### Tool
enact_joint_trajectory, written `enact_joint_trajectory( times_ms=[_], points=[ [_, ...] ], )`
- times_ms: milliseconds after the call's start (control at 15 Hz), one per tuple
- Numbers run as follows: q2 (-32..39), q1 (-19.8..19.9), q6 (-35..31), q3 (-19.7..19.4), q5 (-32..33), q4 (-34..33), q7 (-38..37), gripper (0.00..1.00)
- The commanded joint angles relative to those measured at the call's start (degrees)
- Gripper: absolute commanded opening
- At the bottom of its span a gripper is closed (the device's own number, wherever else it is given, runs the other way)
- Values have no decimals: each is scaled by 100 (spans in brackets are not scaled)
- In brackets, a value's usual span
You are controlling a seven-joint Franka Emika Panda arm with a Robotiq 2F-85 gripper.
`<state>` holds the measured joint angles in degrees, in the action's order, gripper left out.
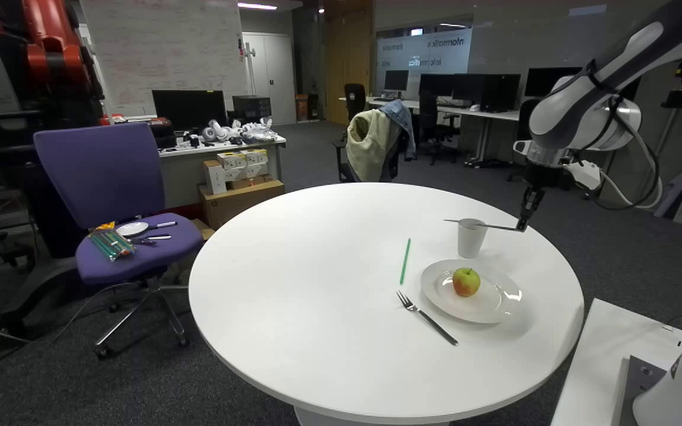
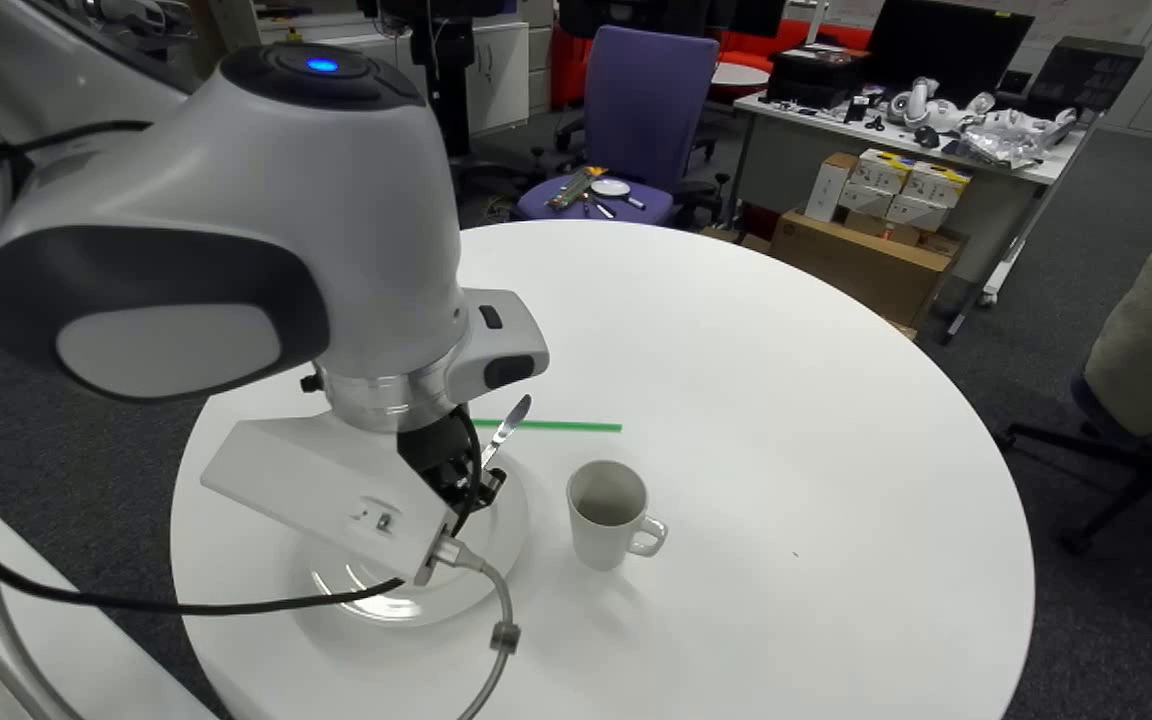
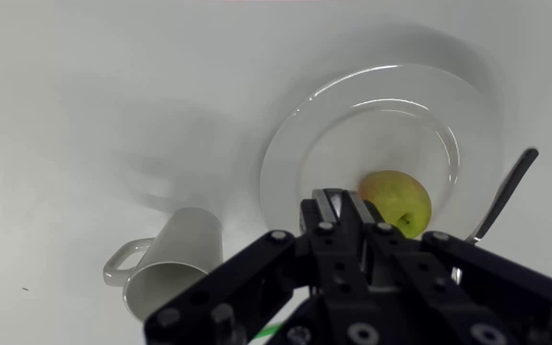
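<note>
In an exterior view, a knife (image 1: 502, 227) is held by one end in the narrow-set pincer (image 1: 522, 225), stretched nearly level past a mug (image 1: 470, 242); in an exterior view, it is pointed toward a purple chair (image 2: 646, 115); in the wrist view, an apple (image 3: 396, 194) is seen beside the fingers (image 3: 324, 206)
</note>
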<state>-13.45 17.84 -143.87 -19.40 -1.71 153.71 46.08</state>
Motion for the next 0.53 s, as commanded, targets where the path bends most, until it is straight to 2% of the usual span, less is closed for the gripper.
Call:
enact_joint_trajectory(
  times_ms=[0, 467],
  points=[
    [-258, 20, -367, 59, 354, 273, -635, 3],
    [25, 48, -653, 121, 1209, 246, -1578, 3]
  ],
)
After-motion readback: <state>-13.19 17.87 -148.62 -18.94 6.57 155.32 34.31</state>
